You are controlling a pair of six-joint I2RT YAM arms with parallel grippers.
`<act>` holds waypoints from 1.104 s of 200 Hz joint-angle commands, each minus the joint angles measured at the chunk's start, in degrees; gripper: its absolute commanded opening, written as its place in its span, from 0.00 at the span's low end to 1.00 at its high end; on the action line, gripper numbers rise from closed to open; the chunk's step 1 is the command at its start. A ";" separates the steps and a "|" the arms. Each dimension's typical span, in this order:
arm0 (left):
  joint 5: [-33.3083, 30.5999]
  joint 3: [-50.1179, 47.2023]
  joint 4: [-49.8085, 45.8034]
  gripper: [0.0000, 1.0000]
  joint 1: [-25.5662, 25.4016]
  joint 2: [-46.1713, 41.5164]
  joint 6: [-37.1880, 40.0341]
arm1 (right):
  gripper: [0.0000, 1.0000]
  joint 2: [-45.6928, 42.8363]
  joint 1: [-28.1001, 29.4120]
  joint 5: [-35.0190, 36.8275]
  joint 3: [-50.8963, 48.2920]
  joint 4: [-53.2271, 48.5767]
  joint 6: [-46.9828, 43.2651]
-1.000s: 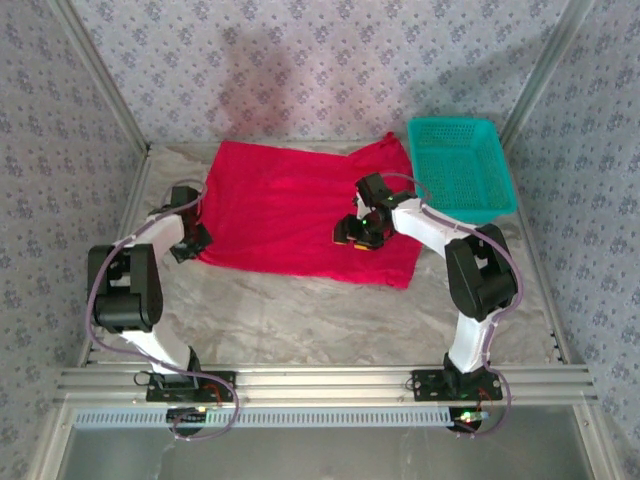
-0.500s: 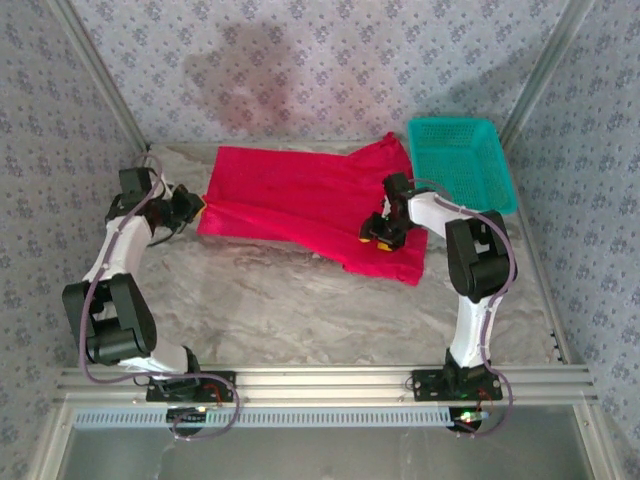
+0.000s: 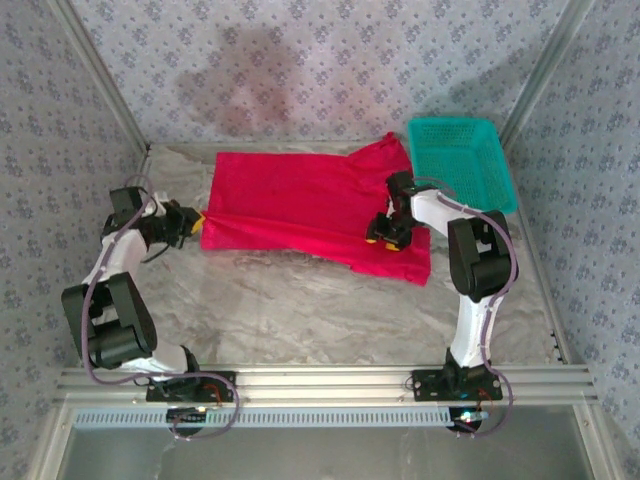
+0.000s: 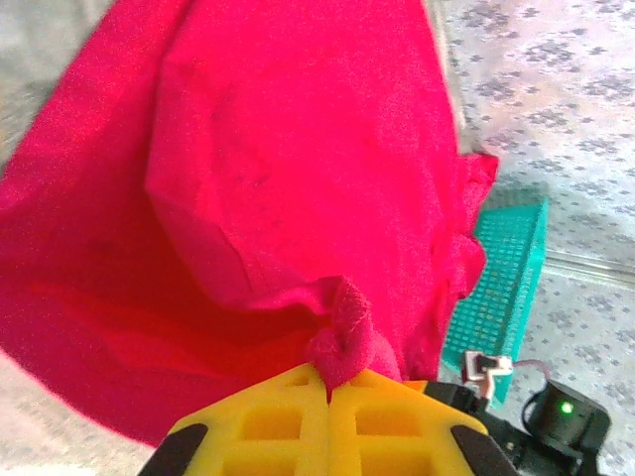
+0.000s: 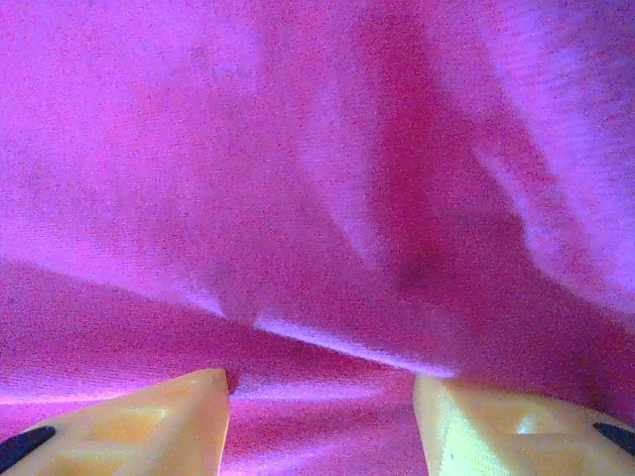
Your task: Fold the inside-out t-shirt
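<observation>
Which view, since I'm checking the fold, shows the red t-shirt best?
Top external: the whole red t-shirt lies spread out, outline clear. Left wrist shows a bunched edge in the left tool; right wrist, a cloth close-up above the right tool.

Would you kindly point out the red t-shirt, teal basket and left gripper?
red t-shirt point(image 3: 290, 205), top external view, middle of the cloth.
teal basket point(image 3: 460, 165), top external view, bare mesh floor.
left gripper point(image 4: 328, 385), left wrist view, between fingertips.

The walls point(image 3: 330, 60) carry a grey-blue paper with small flowers. Thin metal posts point(image 3: 100, 75) stand in the corners. The table point(image 3: 300, 310) has a crinkled silvery cover, and aluminium rails point(image 3: 320, 380) run along its near edge.
</observation>
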 commanded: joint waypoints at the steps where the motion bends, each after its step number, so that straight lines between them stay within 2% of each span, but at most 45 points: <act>1: -6.49 -2.91 -5.77 0.01 0.02 -5.97 2.52 | 0.56 -3.41 1.66 -0.89 2.48 -4.27 -2.17; 12: -8.93 -4.64 -7.09 0.02 -0.08 -8.34 2.93 | 0.56 -5.27 2.29 -1.46 3.85 -5.36 -2.68; 34: -17.86 -5.99 -11.99 0.13 -0.11 -11.79 4.45 | 0.57 -8.18 2.91 -1.37 5.78 -7.41 -3.32; 54: -27.04 -6.20 -15.55 0.31 -0.02 -14.35 4.65 | 0.57 -10.31 2.98 -1.91 6.52 -8.23 -3.36; 63: -30.27 -6.68 -16.11 0.43 -0.07 -15.95 4.25 | 0.57 -11.39 3.22 -1.83 6.34 -8.34 -3.42; 70: -32.01 -7.01 -16.20 0.47 -0.05 -17.29 4.01 | 0.58 -12.19 3.43 -1.59 5.90 -8.43 -3.46; 92: -32.68 -8.21 -15.46 0.48 -1.36 -21.10 3.20 | 0.58 -13.82 3.73 -1.36 4.86 -8.53 -3.63; 108: -31.97 -9.56 -14.77 0.48 -4.32 -21.81 2.60 | 0.58 -14.24 3.85 -1.34 4.02 -8.28 -3.74; 138: -32.45 -12.35 -12.78 0.47 -12.28 -17.36 2.78 | 0.57 -13.55 3.93 -2.55 2.84 -6.89 -3.29; 151: -33.50 -13.12 -12.39 0.42 -14.44 -14.12 2.82 | 0.57 -13.21 4.27 -2.94 2.75 -6.54 -3.30; 176: -38.62 -14.91 -12.09 0.34 -14.61 -12.34 2.16 | 0.56 -12.91 4.39 -3.23 3.01 -6.63 -3.63; 221: -40.99 -15.99 -8.94 0.35 -13.11 -12.12 2.21 | 0.56 -12.82 4.07 -4.00 2.75 -7.40 -4.53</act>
